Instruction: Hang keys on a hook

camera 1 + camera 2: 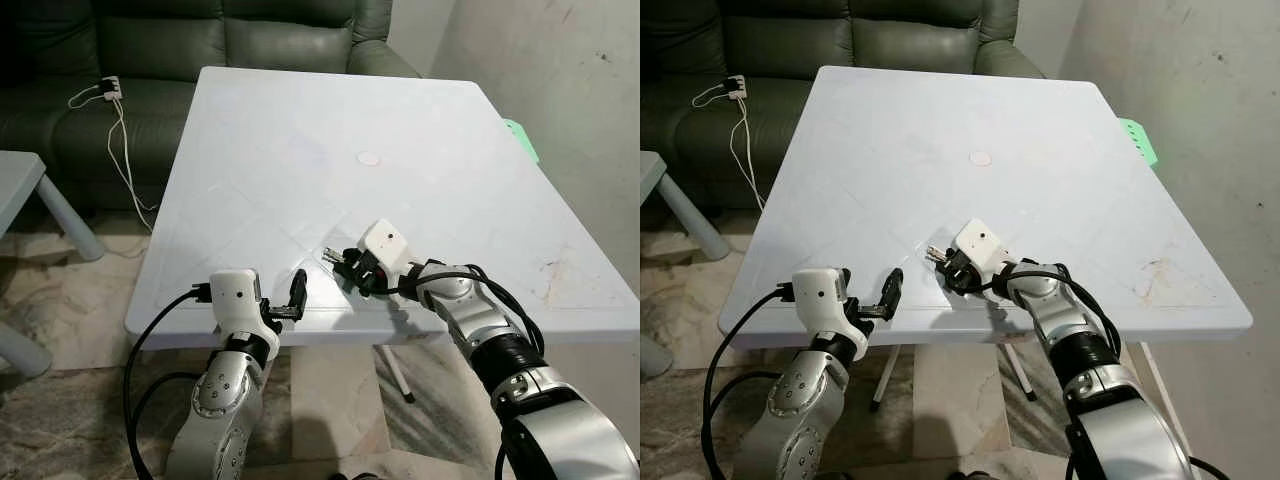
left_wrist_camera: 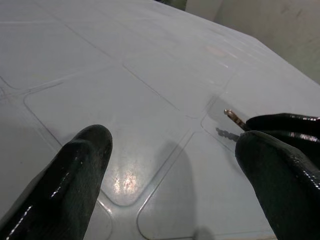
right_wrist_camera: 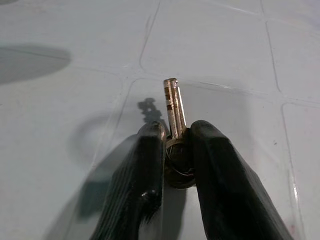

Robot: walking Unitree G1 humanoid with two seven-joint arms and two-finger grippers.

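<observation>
While the keys sit pinched:
Right hand point(image 3: 175, 150): clamped on keys point(image 3: 173, 107), blade poking past fingertips.
Left hand point(image 2: 170, 165): spread wide, beside it.
Advice: lift off surface point(image 1: 300, 130) gently; hook unseen.

Sofa point(image 1: 200, 40) behind table point(image 1: 300, 130); stool point(image 1: 20, 190) left of it.

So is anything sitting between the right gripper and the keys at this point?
No. The right gripper already has its fingers closed on the keys, low over the white table. The left gripper hovers open, apart from them. No hook can be seen.
</observation>
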